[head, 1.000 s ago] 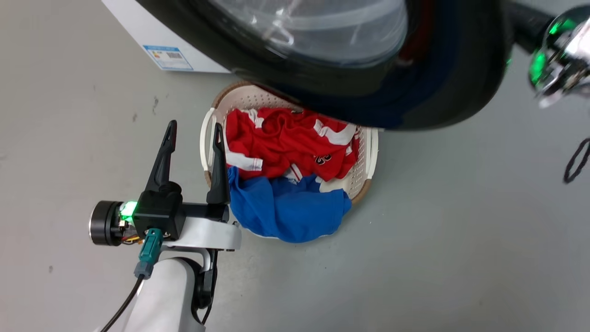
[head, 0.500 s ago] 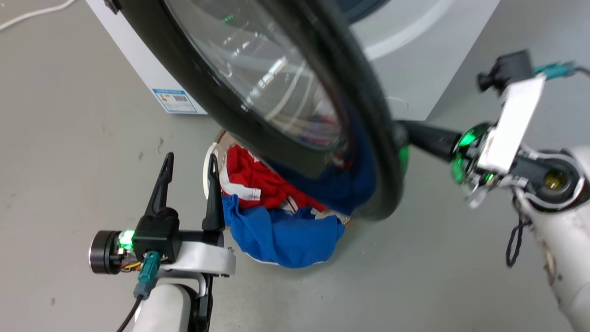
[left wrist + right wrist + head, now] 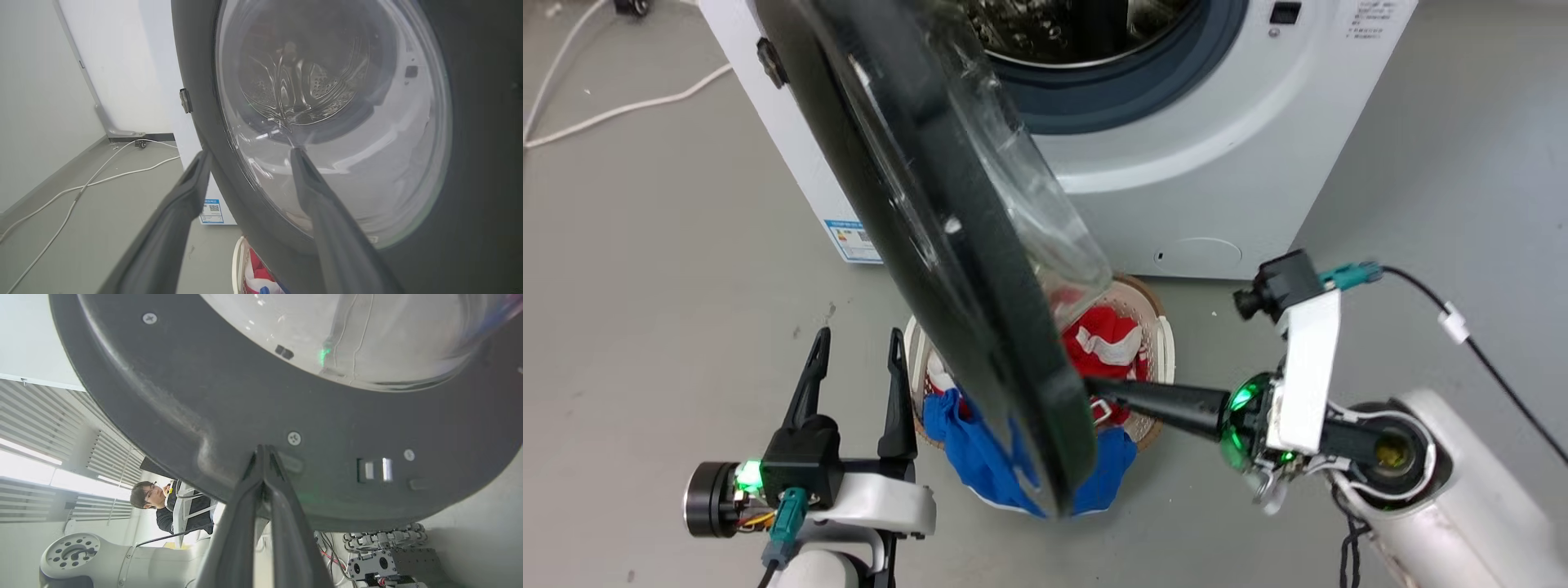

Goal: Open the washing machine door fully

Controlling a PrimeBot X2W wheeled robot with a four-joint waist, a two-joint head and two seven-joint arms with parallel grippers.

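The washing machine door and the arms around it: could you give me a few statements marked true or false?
1. The washing machine door stands swung open, with the drum exposed. True.
2. The right fingers are spread wide around the door's rim. False: they are closed together, tips against the door's inner face.
3. The left fingers are spread apart and hold nothing. True.
4. The laundry basket below the door is empty. False: it holds red and blue clothes.
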